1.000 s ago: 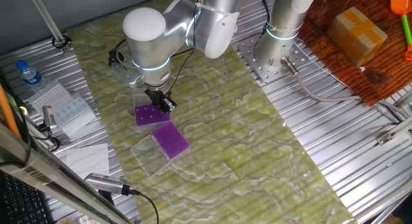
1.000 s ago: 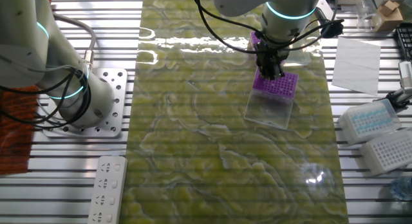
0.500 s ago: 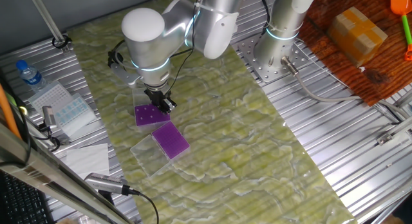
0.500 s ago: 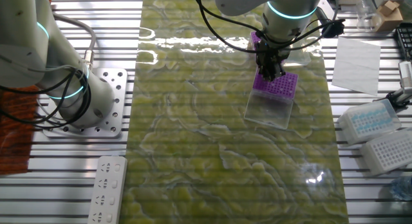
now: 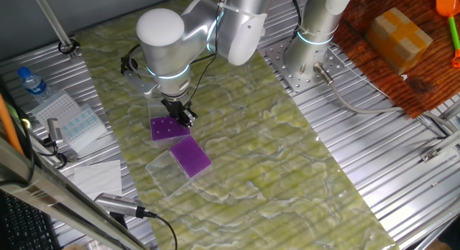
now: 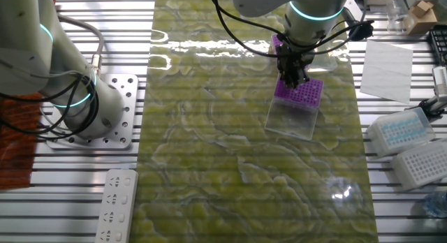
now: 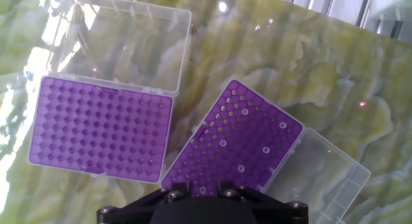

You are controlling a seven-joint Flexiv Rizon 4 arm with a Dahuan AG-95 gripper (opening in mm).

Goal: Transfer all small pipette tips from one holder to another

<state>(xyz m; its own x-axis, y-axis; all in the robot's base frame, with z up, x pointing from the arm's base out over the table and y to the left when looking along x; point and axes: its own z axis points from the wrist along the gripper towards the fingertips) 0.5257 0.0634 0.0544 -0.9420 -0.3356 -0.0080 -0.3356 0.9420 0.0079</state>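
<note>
Two purple holders lie side by side on the green mat. The one with several small pipette tips (image 7: 244, 111), pale specks in its holes, is the right holder (image 7: 254, 130) in the hand view. It shows again as holder (image 5: 165, 128) and holder (image 6: 307, 93). The left holder (image 7: 100, 130), also holder (image 5: 191, 156), shows no tips. My gripper (image 7: 201, 193) hangs low over the near edge of the tip holder, as gripper (image 5: 187, 118) and gripper (image 6: 293, 77) in the fixed views. One pale tip lies in the narrow gap between the fingers. Whether they grip it does not show.
Each holder has a clear lid folded open: lid (image 7: 125, 47) and lid (image 7: 325, 179). Off the mat stand white tip boxes (image 6: 412, 145), a water bottle (image 5: 32, 85) and a paper sheet (image 6: 387, 61). A second arm's base (image 6: 105, 110) stands on the metal table.
</note>
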